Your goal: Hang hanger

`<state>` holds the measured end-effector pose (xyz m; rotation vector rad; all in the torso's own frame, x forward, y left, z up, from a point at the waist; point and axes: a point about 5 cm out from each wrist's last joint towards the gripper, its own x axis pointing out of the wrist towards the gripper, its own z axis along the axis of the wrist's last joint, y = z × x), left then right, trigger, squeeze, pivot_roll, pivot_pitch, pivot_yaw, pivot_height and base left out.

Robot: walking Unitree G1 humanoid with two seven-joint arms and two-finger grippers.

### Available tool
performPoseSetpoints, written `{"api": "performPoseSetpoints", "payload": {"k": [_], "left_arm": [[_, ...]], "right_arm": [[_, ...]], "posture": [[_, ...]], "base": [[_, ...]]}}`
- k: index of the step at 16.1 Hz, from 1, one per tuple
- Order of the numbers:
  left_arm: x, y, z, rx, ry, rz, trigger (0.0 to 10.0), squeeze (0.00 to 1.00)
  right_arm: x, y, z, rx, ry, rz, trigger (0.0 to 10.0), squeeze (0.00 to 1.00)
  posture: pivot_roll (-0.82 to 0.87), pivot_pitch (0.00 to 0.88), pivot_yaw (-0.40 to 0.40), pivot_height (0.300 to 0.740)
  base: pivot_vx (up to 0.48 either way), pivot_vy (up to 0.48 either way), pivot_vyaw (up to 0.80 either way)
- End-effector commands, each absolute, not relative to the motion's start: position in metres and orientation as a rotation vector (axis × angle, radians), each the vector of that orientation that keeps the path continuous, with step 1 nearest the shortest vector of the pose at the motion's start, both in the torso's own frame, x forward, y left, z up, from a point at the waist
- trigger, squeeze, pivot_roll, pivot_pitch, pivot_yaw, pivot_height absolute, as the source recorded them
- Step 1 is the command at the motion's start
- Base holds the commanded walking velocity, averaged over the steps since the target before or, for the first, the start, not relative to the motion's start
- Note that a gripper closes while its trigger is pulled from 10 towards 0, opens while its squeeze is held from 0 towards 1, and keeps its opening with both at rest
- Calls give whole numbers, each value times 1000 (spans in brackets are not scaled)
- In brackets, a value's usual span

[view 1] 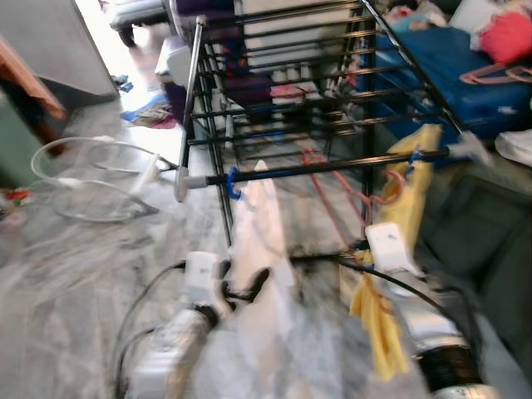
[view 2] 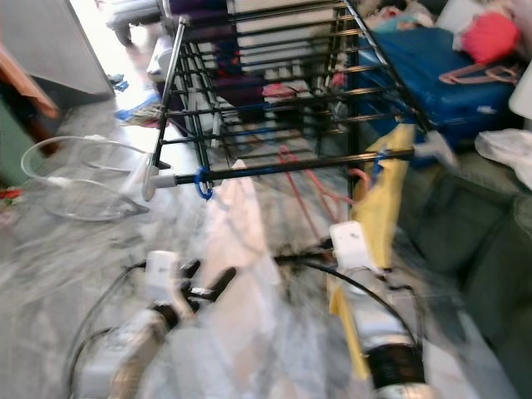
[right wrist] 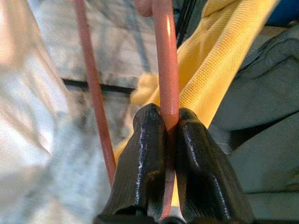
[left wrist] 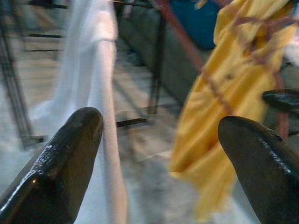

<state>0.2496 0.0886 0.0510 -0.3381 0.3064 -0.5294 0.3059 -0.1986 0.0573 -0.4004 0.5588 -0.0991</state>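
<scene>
The right gripper (right wrist: 164, 135) has its jaws shut on the wire of the pink hanger (right wrist: 166, 60), which runs up and forward from them toward the front rail (view 1: 332, 169) of the drying rack (view 1: 283, 91); its hook seems close under that rail, though blur hides whether it is on. The yellow garment (view 1: 409, 199) hangs just beside it. The left gripper (left wrist: 159, 154) has its jaws wide apart, holding nothing, beside the white garment (view 1: 259, 224). Marble floor (view 1: 75, 274); blue suitcase (view 1: 465, 66) behind.
</scene>
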Motion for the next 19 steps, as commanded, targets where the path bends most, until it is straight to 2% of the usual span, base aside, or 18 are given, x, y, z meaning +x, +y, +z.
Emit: {"api": "performPoseSetpoints", "payload": {"k": [1,4,8,11,13,15,19], "left_arm": [[249,101,48,-316,316,-490,10000,0],[249,101,48,-319,312,-488,10000,0],[249,101,48,-317,312,-485,10000,0],[248,101,47,-316,315,-488,10000,0],[248,101,47,-314,316,-496,10000,0],[249,101,47,-313,316,-499,10000,0],[248,102,47,-310,315,-493,10000,0]], "right_arm": [[308,-187,58,-405,545,-62,10000,0],[319,-180,67,-478,487,-28,10000,0],[314,-178,64,-482,489,-19,10000,0],[310,-191,64,-508,468,-89,10000,0],[322,-195,74,-512,449,-145,10000,0],[340,-188,90,-463,395,-141,10000,0],[355,-170,101,-457,366,-112,10000,0]], "posture": [[-163,0,89,740],[-162,0,87,740],[-162,0,82,740],[-166,0,91,740],[-168,0,94,740],[-166,0,95,740],[-149,0,85,740]], "base": [[0,0,0],[0,0,0],[0,0,0],[0,0,0],[0,0,0],[0,0,0],[0,0,0]]}}
